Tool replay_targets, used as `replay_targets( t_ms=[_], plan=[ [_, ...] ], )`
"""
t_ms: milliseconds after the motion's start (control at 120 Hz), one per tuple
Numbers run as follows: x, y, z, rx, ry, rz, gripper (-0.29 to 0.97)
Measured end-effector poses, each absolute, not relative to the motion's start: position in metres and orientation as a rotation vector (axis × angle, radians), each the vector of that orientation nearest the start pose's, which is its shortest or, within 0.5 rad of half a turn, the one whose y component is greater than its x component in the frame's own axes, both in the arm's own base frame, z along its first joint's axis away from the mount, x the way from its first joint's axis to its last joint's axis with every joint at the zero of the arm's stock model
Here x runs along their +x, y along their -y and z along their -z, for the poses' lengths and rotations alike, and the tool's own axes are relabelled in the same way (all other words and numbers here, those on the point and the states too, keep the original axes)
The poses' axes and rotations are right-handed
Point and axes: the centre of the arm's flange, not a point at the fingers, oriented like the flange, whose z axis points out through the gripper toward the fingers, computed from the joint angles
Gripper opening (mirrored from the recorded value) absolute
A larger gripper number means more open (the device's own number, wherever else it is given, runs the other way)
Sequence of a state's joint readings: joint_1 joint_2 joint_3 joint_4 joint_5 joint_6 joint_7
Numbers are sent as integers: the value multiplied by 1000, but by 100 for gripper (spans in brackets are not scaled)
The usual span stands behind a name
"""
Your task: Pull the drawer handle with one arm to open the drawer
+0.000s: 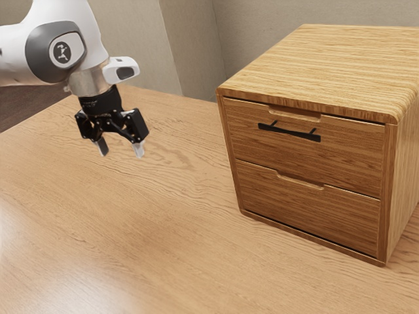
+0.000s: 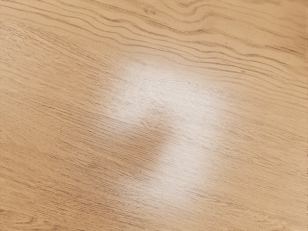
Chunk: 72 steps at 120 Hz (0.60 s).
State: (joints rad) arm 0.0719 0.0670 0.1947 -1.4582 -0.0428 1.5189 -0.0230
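Observation:
A wooden cabinet [image 1: 327,72] with two drawers stands on the table at the exterior view's right. The upper drawer [image 1: 308,150] carries a thin black handle [image 1: 289,131] on its front and sits flush with the cabinet face. The lower drawer [image 1: 308,203] is flush too. My black gripper [image 1: 120,148] hangs open above the table at the exterior view's left, fingers pointing down, well away from the handle and holding nothing. The wrist view looks straight down on bare wooden table [image 2: 154,115] with a pale glare patch.
The wooden table [image 1: 131,229] stretches wide between the gripper and the cabinet. A beige wall and a corner pillar [image 1: 186,39] stand behind the table.

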Motion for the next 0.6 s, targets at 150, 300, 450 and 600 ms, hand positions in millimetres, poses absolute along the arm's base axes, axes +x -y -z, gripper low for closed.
replay_targets(
  t_ms=[150, 300, 450, 600],
  plan=[
    [560, -108, -636, -3163, 327, -4, 68],
    [540, -108, -695, -3169, 326, 167, 68],
    [517, -113, -733, -3127, 684, 254, 68],
    [548, -106, -701, -3018, 1118, 192, 68]
  ],
)
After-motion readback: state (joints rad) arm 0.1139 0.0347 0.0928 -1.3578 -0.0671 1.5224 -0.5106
